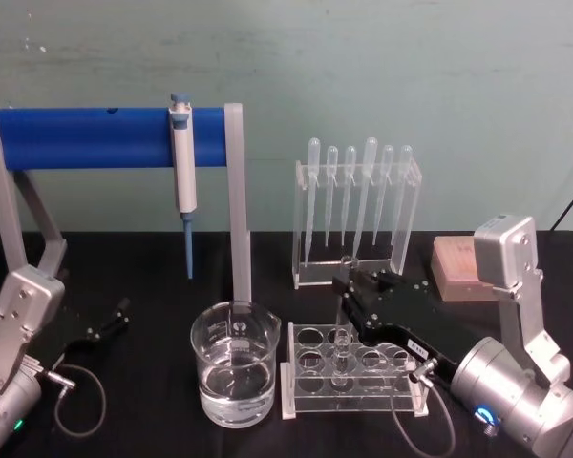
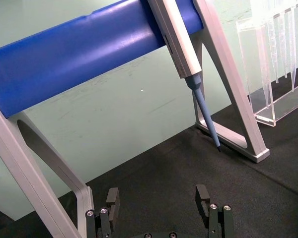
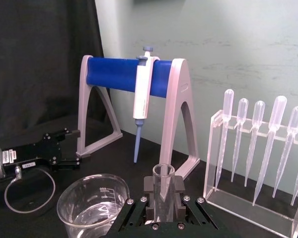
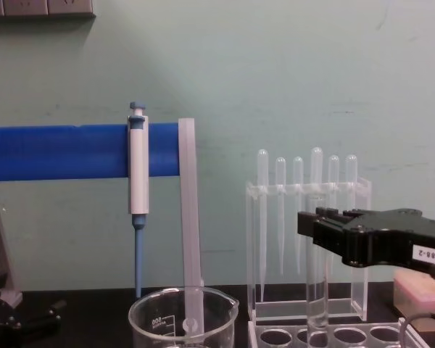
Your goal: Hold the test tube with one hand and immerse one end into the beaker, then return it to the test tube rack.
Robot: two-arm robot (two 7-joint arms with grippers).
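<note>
The test tube (image 1: 343, 336) stands upright with its lower end in a hole of the clear plastic rack (image 1: 358, 382). My right gripper (image 1: 349, 284) is shut on the test tube's upper part; in the right wrist view the tube (image 3: 164, 191) sits between the black fingers (image 3: 148, 192), and in the chest view the gripper (image 4: 317, 228) clamps the tube (image 4: 317, 297) above the rack. The beaker (image 1: 235, 374), holding clear liquid, stands just left of the rack and also shows as beaker (image 3: 92, 204) and beaker (image 4: 181, 319). My left gripper (image 1: 110, 322) rests open at the table's left, seen too as left gripper (image 2: 158, 199).
A grey stand with a blue bar (image 1: 95, 136) carries a hanging white pipettor (image 1: 183, 172) behind the beaker. A clear holder of several bulb pipettes (image 1: 356, 215) stands behind the rack. A pinkish block (image 1: 456, 269) lies at the right. The table is covered in black cloth (image 1: 143, 277).
</note>
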